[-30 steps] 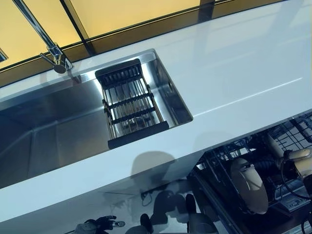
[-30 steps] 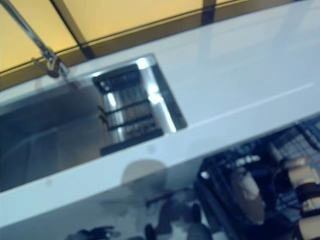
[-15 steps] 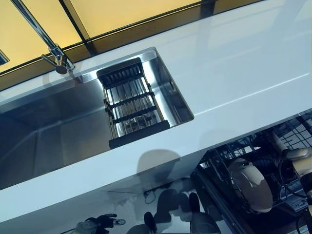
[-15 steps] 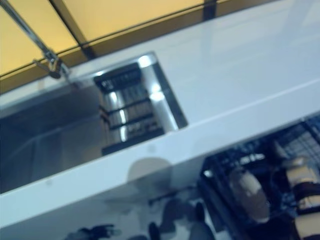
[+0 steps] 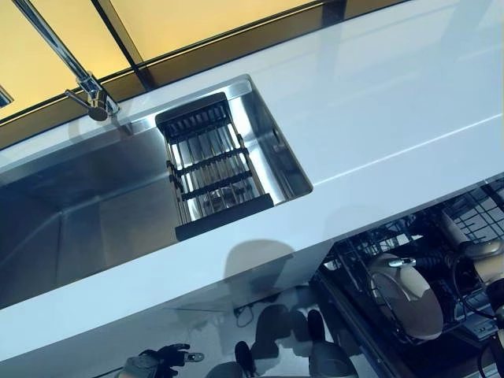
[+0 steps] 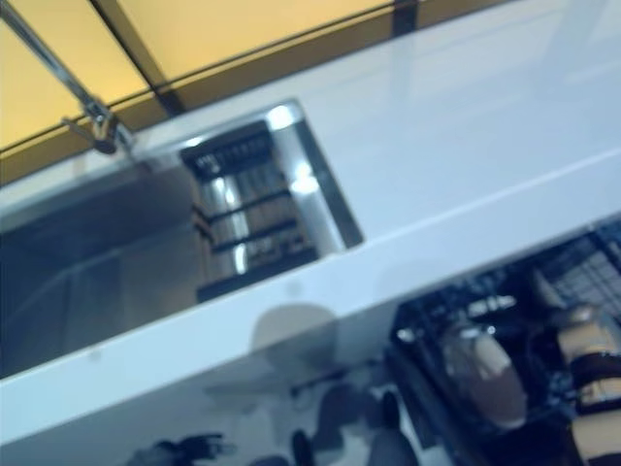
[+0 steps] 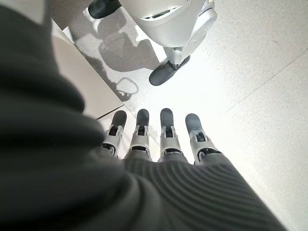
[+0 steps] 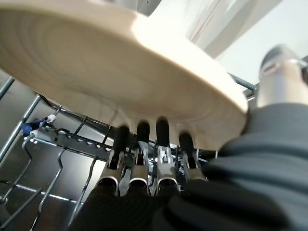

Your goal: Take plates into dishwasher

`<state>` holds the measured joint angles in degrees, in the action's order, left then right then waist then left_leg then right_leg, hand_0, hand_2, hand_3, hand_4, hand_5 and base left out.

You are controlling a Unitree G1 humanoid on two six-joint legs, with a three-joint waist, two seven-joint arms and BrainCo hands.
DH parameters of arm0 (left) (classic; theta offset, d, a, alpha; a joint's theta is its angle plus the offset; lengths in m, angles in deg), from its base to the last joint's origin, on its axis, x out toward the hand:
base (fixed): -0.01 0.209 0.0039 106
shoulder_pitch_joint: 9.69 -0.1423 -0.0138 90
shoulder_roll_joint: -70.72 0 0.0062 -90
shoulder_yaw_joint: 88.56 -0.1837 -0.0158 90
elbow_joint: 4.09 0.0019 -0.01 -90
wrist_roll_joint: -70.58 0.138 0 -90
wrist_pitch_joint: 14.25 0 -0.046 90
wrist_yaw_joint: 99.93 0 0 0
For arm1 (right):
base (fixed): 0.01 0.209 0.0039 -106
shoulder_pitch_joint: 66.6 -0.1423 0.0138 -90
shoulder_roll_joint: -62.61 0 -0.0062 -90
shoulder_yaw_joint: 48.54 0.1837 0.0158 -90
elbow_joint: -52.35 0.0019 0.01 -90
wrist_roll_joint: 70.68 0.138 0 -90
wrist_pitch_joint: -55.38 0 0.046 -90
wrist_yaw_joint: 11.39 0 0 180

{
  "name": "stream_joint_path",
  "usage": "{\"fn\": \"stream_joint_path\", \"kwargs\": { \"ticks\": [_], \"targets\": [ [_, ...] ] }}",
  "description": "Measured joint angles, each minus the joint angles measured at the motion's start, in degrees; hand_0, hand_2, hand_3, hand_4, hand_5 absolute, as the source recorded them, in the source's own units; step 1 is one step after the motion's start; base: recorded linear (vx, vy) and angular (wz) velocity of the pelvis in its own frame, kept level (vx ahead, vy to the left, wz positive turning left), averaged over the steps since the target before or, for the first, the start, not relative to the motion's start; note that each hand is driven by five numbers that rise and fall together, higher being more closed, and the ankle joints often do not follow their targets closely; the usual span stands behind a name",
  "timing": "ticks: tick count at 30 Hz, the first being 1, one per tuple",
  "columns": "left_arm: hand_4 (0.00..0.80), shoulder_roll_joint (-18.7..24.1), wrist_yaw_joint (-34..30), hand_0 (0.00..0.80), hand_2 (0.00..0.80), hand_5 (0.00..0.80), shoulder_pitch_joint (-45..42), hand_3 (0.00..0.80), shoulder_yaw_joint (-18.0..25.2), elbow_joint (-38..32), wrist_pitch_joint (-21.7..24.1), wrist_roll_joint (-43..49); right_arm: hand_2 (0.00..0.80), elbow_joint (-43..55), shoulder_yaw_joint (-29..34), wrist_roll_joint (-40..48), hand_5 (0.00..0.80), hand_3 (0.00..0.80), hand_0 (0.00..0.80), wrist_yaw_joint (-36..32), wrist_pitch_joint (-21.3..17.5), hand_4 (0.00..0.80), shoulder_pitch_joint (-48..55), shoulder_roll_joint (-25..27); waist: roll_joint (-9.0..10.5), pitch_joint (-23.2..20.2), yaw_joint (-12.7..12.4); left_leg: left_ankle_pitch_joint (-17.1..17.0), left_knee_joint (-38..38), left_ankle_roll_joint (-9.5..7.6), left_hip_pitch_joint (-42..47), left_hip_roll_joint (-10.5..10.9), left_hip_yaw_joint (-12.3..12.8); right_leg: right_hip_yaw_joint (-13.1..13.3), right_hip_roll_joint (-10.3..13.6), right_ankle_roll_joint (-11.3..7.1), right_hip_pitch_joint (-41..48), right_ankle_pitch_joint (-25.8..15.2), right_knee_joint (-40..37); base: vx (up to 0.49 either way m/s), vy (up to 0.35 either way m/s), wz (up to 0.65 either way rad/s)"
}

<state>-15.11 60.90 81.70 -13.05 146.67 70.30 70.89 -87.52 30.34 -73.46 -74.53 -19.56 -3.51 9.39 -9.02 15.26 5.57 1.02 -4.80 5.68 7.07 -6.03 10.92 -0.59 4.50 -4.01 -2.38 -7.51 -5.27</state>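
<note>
The right hand (image 8: 144,159) is letting go of a pale, smooth round plate (image 5: 408,293) on edge inside the dark wire dishwasher rack (image 5: 370,252), just below the white countertop's (image 5: 378,118) front edge — rack tines (image 8: 43,139) close beneath. The hand is largely hidden by the plate. The left hand (image 7: 154,139) hangs low over speckled floor (image 7: 260,72), fingers straight, holding nothing — steel sink (image 5: 94,213) with ribbed drainer (image 5: 211,165) well apart.

Bright glare on floor (image 7: 250,57); right-eye blur.
</note>
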Motion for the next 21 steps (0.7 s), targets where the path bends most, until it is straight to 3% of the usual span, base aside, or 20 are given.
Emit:
{"fn": "stream_joint_path", "kwargs": {
  "ticks": [7,14,21],
  "targets": [
    [0.000,0.04,-0.04,0.000,0.000,0.000,-0.07,0.000,0.41,0.00,-0.47,0.01,0.000,5.61,0.68,1.47,0.000,0.000,0.000,-1.41,2.84,0.000,-0.20,4.89,1.62,0.91,0.75,0.00,-0.02,0.00,0.26,0.01,0.05,0.13,-0.14,-0.01,0.22,-0.04,0.03,0.000,0.000,0.00],
    [0.000,0.29,0.98,0.000,0.000,0.000,0.10,0.000,3.78,0.60,-0.97,0.16,0.000,17.65,1.94,8.00,0.000,0.000,0.000,-2.84,6.45,0.000,-0.48,11.04,5.32,0.96,2.79,0.05,-0.07,0.00,1.40,-0.01,-0.04,1.18,-0.51,-0.03,0.82,-0.15,0.05,0.054,-0.020,-0.07],
    [0.000,1.05,5.75,0.000,0.000,0.000,0.70,0.000,8.13,5.89,-3.47,1.10,0.000,26.50,5.92,18.08,0.000,0.000,0.000,-0.33,9.17,0.000,0.18,13.39,9.02,-1.30,3.58,0.26,0.07,-0.24,2.44,-0.87,-0.74,1.51,-1.22,0.17,1.86,0.02,0.33,0.037,-0.152,-0.03]
  ]
}}
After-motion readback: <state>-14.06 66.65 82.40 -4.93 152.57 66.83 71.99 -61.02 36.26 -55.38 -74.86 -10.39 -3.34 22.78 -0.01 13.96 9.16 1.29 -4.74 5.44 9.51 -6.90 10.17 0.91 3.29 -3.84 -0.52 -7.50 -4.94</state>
